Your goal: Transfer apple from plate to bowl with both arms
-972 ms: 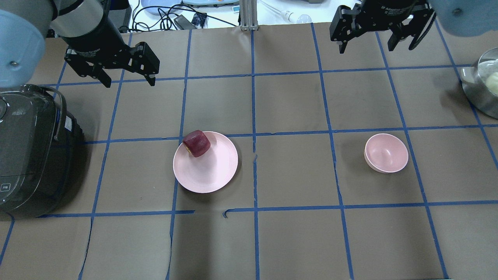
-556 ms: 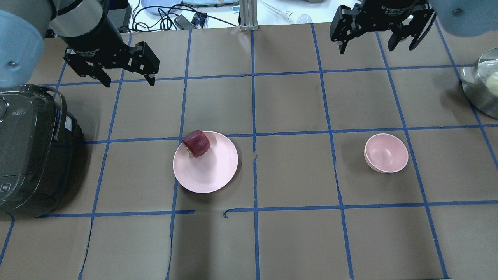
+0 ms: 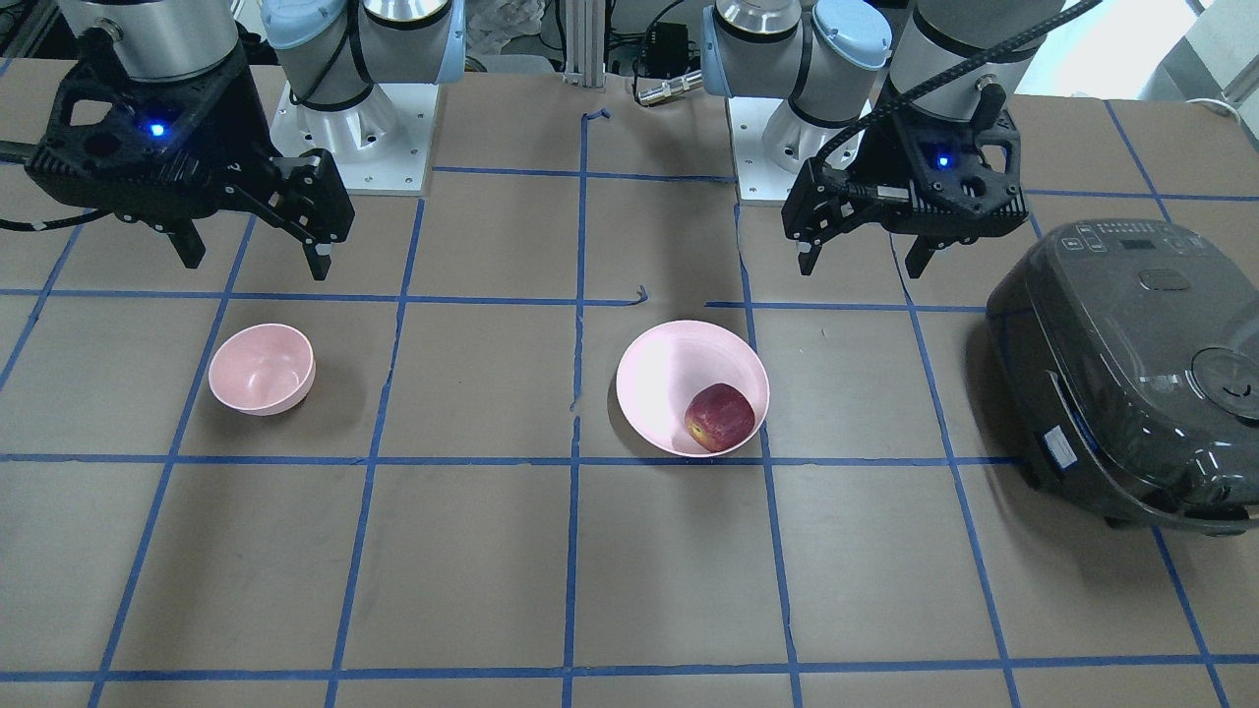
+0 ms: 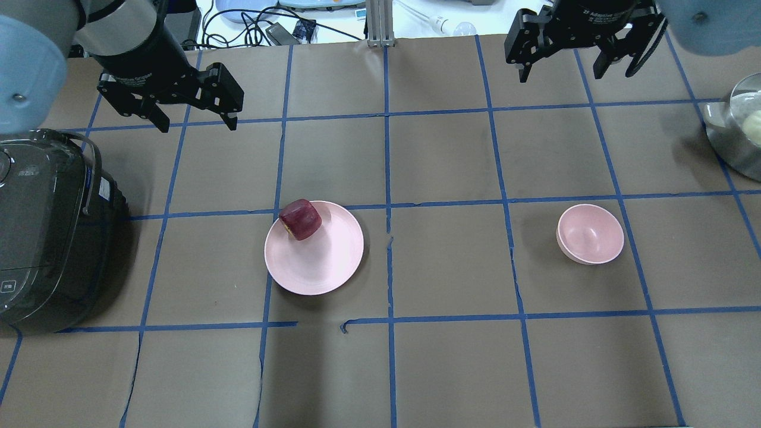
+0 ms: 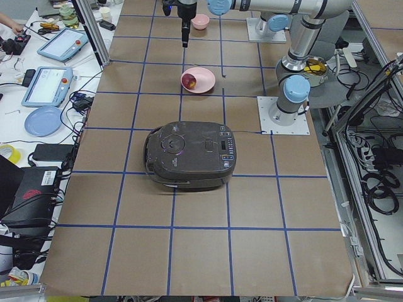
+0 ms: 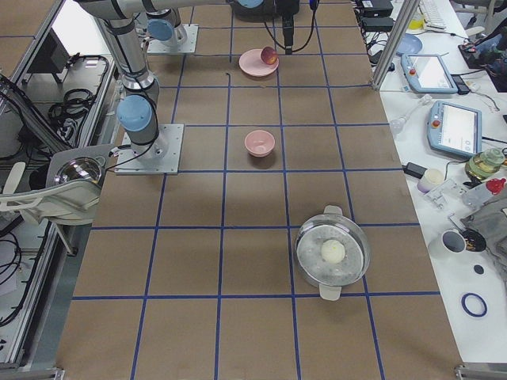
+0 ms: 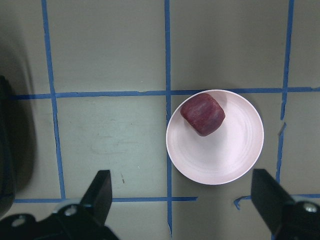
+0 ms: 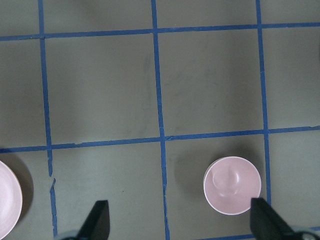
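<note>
We have not started: the apple (image 4: pixel 301 219) lies on the plate (image 4: pixel 324 267), the bowl (image 4: pixel 590 233) is empty; the left gripper (image 4: pixel 197 126) and right gripper (image 4: pixel 562 76) hover, jaws apart.

Bright even overhead light; soft shadows; wrist views slightly blurred

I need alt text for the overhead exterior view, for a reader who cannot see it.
A dark red apple sits near the far-left rim of a pink plate; a small empty pink bowl stands apart to its right on the gridded table. The left claw and right claw hang open over the far side.
</note>
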